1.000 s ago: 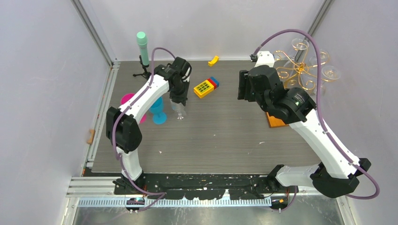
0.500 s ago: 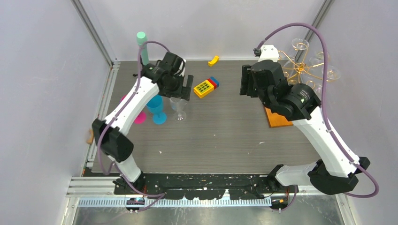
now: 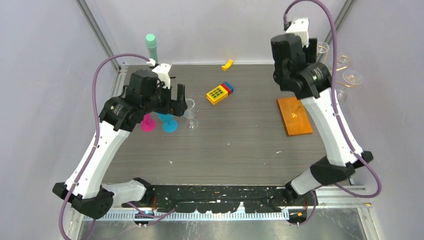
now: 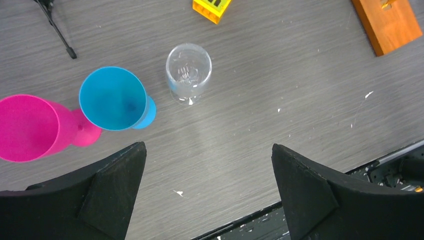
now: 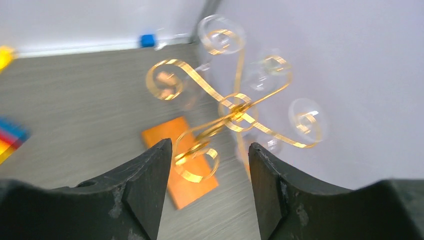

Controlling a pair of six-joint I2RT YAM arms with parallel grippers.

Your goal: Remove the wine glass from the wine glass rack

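Hovering over the rack, right gripper (image 5: 209, 150) has jaws apart and empty. Below it is the thin gold wire wine glass rack (image 5: 235, 107) with curled spiral arms on a flat orange-brown wooden base (image 3: 295, 117). Clear wine glasses (image 5: 306, 119) hang at the spiral ends, blurred.

Step judged: approach. Next move: descend, close on one slim smooth stem, slide it outward.

Left gripper (image 4: 207, 150) is wide open above a clear stemmed glass (image 4: 189, 72) standing on the grey table (image 4: 300, 75).

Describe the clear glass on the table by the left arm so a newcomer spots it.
On the left half of the grey table, three stemmed cups stand in a row under the left end effector. The clear wine glass is the rightmost, next to the blue goblet, with the pink goblet beyond; it alone is transparent.
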